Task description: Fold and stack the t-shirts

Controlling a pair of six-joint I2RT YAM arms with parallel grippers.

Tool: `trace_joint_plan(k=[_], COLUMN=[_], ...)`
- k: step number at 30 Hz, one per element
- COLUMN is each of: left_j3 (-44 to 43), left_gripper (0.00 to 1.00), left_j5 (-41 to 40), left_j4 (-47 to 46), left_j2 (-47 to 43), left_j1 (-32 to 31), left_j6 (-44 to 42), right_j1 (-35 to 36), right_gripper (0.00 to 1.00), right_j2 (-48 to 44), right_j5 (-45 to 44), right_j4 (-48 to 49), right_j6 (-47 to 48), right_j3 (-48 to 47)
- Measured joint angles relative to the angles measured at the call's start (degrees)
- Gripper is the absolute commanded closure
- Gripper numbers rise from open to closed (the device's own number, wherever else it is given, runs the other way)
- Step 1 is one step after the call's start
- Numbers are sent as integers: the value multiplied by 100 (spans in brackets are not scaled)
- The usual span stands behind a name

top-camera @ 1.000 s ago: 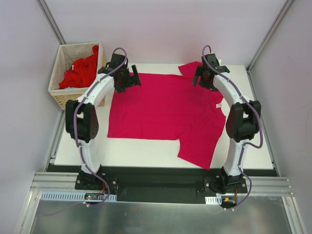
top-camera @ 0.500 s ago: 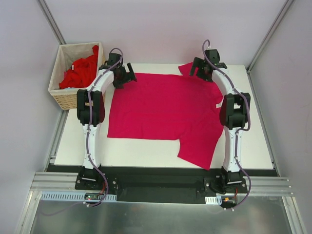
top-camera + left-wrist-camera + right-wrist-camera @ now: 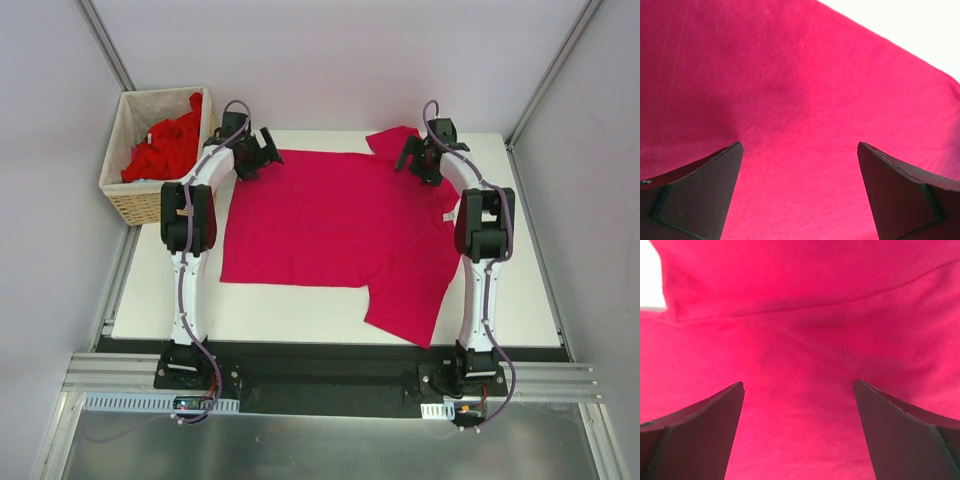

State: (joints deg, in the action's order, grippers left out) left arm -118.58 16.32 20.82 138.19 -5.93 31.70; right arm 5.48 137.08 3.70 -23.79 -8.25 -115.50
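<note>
- magenta t-shirt [image 3: 340, 225] spread flat on the table [image 3: 300, 305], zero folds so far. agree?
- agree. no crease, both sleeves out. far sleeve [image 3: 392, 140] sits just beside the right gripper [image 3: 412, 157], near sleeve [image 3: 405, 305] is well behind it, toward the arm bases. neck label [image 3: 449, 217] is also behind that claw, so the collar end is on its side.
- claws?
- left gripper [image 3: 263, 155] has jaws wide apart with nothing between them. wrist view shows cloth under and ahead of its fingers [image 3: 700, 195], and a strip of bare table past the shirt edge, ahead and to its right. right one is the same: spread wide, holding nothing, cloth filling everything below it, a sleeve seam ridge just ahead.
- touching the cloth?
- can't tell. both look low over it. left one is over the far hem corner, right one over the far armpit area.
- other shirts?
- brighter red t-shirts [image 3: 165, 150] bunched in the basket [image 3: 128, 205], just off the left claw's outer side. no stack anywhere.
- progress call?
- early. one shirt laid out, none folded, none stacked. my read: both claws are lined up to pinch the far edge and carry it over toward the near edge for a first fold. after that come more folds, setting it down as the stack base, then the whole basket pile. most of the job is left.
</note>
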Motion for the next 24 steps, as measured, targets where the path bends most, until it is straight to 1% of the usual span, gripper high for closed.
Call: trace_joint_plan(k=[7, 14, 17, 24], left_j3=[396, 398, 238, -501], left_gripper=[1, 1, 1, 1], left_j5=[144, 103, 35, -142], left_j4=[-225, -256, -245, -258], left_j2=[-103, -98, -2, 466], left_j1=[2, 2, 2, 4], left_j6=[190, 229, 258, 374], right_j1=[7, -2, -13, -90], right_gripper=[4, 4, 4, 4], right_j2=[-299, -258, -101, 389], right_j5=[24, 22, 22, 24], right_j4=[57, -44, -81, -153], right_j6=[-55, -101, -138, -212], right_j3=[387, 334, 79, -671])
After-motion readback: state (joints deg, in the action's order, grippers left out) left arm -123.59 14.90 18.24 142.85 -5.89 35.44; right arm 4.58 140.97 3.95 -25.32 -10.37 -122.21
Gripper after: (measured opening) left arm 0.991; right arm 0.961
